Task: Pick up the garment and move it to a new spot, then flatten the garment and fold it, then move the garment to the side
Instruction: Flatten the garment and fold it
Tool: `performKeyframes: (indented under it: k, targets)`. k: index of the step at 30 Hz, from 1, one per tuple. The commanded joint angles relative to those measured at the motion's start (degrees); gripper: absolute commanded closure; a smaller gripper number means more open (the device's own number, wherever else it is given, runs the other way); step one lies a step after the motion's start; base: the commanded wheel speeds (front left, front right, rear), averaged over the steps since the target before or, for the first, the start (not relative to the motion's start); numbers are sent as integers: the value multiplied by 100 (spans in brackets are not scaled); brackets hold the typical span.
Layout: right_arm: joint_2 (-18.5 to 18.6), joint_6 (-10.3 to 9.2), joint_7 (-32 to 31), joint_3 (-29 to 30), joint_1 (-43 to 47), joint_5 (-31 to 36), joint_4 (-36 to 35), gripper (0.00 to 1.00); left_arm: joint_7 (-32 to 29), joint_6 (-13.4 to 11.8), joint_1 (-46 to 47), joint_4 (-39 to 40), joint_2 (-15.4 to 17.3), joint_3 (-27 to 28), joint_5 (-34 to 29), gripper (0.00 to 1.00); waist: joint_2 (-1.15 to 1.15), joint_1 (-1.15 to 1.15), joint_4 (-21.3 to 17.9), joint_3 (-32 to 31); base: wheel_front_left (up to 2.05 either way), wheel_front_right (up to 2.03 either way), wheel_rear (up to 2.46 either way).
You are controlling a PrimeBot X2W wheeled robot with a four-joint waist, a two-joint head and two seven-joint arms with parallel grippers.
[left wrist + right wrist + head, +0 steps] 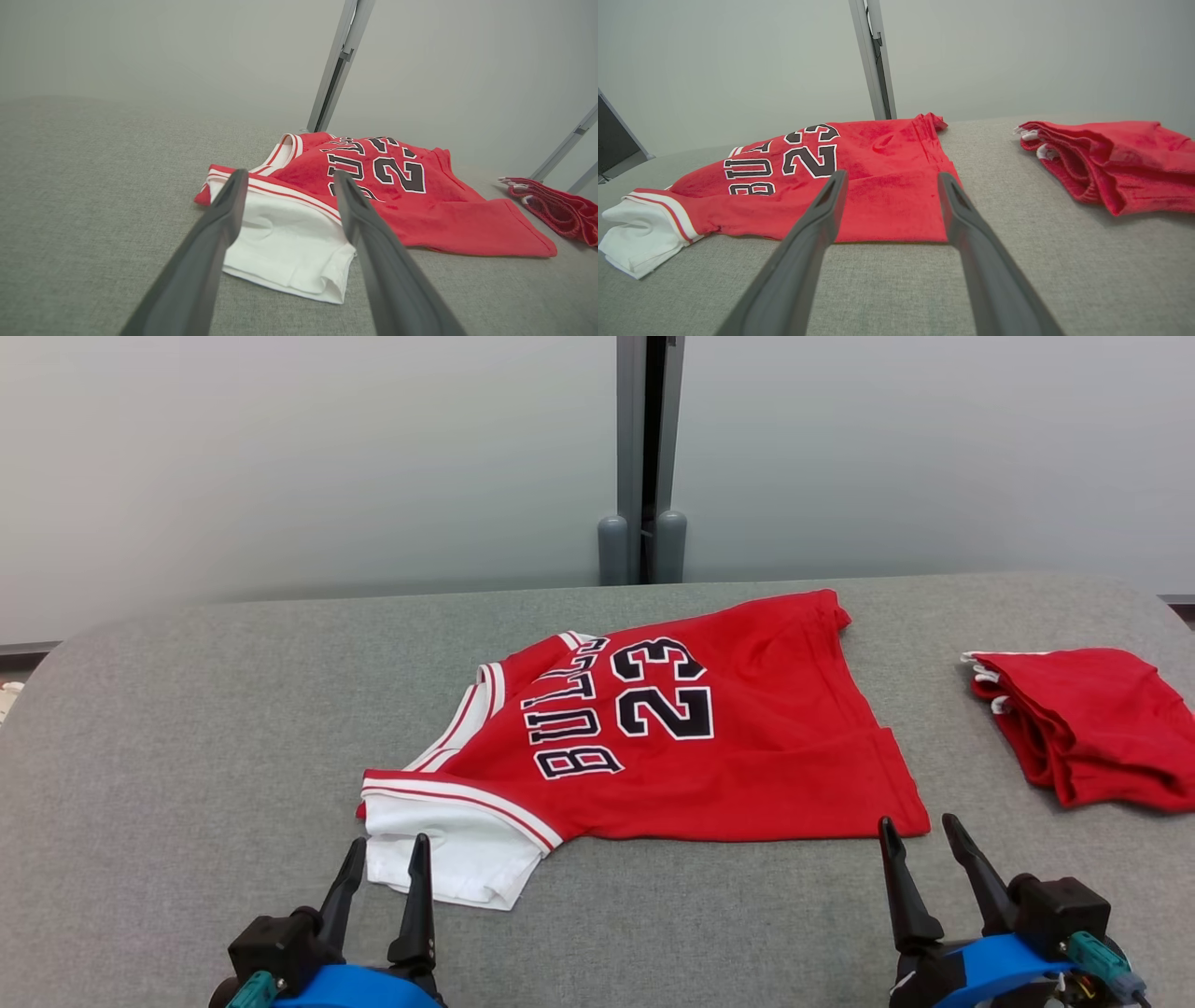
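On the table, the jersey lies by the left gripper and right gripper, jaws wide, empty; pinching one layer could unfold it.

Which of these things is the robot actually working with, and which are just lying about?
In the job:
- jersey, partly folded
- left gripper, open, at the white sleeve
- right gripper, open, at the hem corner
- table

Lying about:
- folded red cloth, at the right
- post behind the table
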State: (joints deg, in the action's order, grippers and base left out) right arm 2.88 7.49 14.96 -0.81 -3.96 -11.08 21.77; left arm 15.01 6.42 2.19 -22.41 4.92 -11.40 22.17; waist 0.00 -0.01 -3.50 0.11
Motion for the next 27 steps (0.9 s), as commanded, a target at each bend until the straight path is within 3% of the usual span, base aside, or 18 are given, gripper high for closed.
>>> performKeyframes:
  k: [1,24,27]
  targets:
    - [2,1,29,-8,-39,69,-8,0,23,-28,-73,3,-26,48,-38,0,0,1,-7,2,0,0,0]
    - [2,1,31,5,-209,24,-2,0,24,-66,43,-99,-124,125,-176,0,0,1,84,114,0,0,0]
    - [2,1,31,-1,-212,30,15,0,-53,-170,54,-250,-127,176,-105,0,0,1,81,140,0,0,0]
